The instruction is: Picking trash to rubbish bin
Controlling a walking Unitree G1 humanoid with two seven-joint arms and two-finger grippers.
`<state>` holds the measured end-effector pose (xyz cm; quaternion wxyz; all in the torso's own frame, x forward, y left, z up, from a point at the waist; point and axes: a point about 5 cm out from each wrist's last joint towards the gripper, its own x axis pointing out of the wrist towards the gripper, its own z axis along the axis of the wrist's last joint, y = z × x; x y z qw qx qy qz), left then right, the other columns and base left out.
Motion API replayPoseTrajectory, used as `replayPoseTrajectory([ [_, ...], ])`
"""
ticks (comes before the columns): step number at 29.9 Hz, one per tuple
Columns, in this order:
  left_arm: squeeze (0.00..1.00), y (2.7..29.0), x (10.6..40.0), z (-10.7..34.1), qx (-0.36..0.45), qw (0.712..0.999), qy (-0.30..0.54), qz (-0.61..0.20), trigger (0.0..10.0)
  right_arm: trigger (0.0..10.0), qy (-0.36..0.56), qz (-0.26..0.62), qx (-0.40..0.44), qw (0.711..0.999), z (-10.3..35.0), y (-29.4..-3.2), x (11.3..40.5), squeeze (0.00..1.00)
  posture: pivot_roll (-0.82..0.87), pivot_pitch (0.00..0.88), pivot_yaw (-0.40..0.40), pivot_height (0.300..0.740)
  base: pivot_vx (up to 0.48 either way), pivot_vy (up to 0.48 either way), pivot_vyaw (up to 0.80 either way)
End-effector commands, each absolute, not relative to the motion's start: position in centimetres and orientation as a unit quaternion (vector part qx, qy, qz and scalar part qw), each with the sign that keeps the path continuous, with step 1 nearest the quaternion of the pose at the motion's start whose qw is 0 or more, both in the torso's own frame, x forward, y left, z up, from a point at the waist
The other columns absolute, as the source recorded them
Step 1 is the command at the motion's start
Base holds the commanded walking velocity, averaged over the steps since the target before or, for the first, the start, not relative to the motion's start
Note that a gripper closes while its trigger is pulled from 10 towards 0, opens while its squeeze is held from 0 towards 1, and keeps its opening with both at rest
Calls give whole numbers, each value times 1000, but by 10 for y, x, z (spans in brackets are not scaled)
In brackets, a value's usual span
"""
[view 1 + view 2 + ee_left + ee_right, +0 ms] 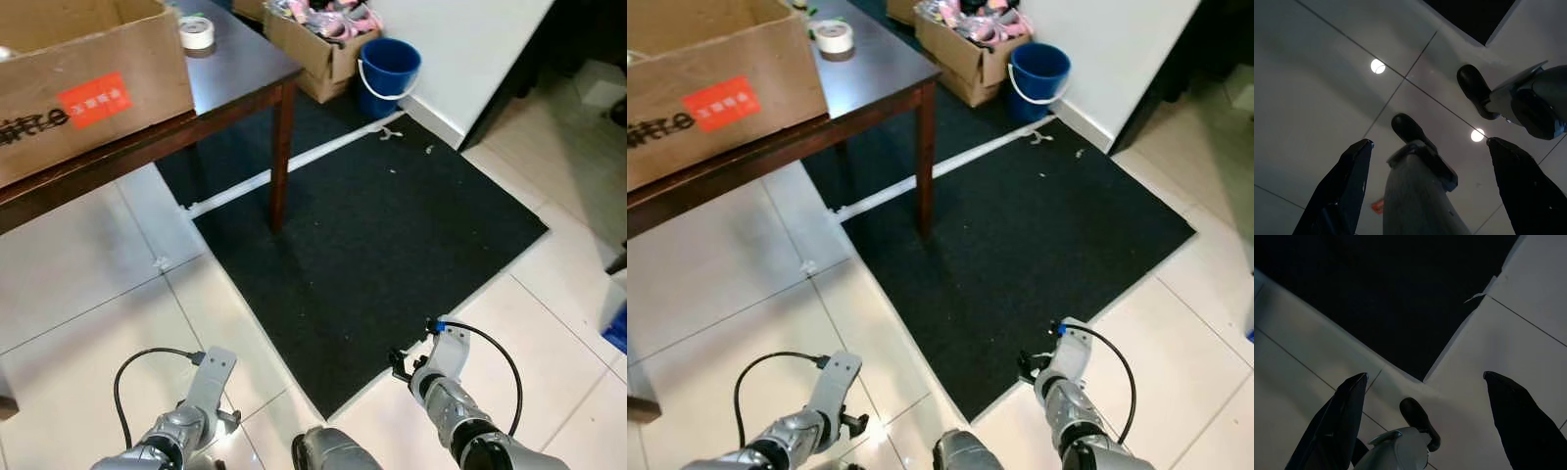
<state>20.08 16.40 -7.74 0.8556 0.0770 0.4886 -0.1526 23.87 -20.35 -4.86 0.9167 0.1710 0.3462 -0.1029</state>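
Note:
A blue bucket (389, 69) with a white handle stands on the floor at the far right, against a white wall. Small pale scraps of trash (390, 132) lie on the black mat (392, 245) just in front of the bucket, and another speck (428, 149) lies a little to the right. Both arms hang low by my body, far from the scraps: left arm (201, 406), right arm (441, 367). My left gripper (1430, 142) is open above the pale tiles and my own feet. My right gripper (1425, 375) is open over the mat's near corner, holding nothing.
A dark wooden table (250, 73) stands at the left with a large cardboard box (88, 78) and a tape roll (197, 32) on it; its leg (282, 157) stands on the mat. A box of clutter (323, 39) sits beside the bucket. A white strip (294, 162) crosses the floor.

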Motion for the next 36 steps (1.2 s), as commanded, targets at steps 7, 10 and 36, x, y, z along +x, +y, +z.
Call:
replayPoseTrajectory([
  [7,0,156,193,-82,87,845,501,-165,10000,10000,359,-109,173,910,-52,-205,234,0,111,109,-49,740,0,0,-756],
  [10,0,154,192,-83,88,844,502,-167,10000,10000,360,-109,175,910,-53,-204,233,0,111,109,-49,740,0,0,-756],
  [36,0,170,190,-83,106,841,505,-162,10000,10000,364,-101,170,910,-53,-202,233,0,118,93,-48,740,0,0,-756],
])
